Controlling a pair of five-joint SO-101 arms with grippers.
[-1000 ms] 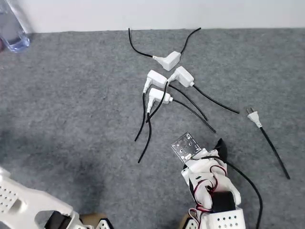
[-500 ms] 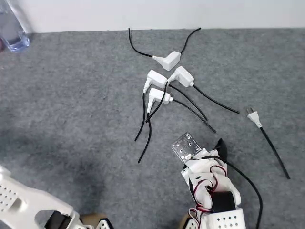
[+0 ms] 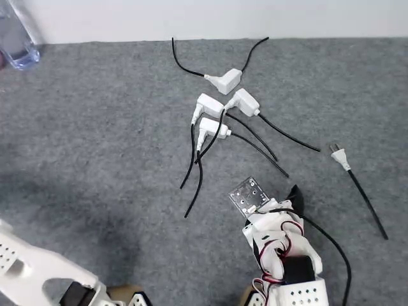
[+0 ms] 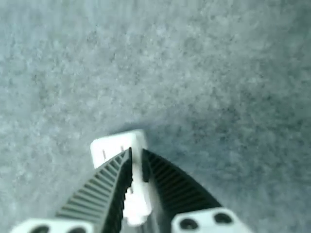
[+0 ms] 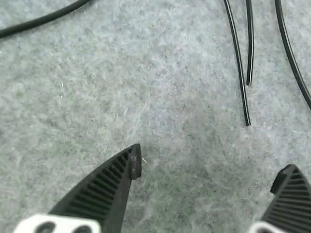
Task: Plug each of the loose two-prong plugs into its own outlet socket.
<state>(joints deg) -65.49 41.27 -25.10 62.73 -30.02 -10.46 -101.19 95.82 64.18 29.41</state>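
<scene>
Plug or socket, cannot tell which: white block (image 4: pixel 115 145) beneath nearly shut left gripper (image 4: pixel 137 156) fingers, on grey bench (image 4: pixel 218 73); right gripper (image 5: pixel 210 174) fingers wide apart above bench, near black cord ends (image 5: pixel 247 119); farther out, loose two-prong plug (image 3: pixel 338 155) lying flat toward right side, own cord (image 3: pixel 366 204) trailing nearward; four white sockets (image 3: pixel 244 102) clustered mid-bench, well apart from that plug, black leads splayed around them; clear bottle (image 3: pixel 16 38) at far left corner.
</scene>
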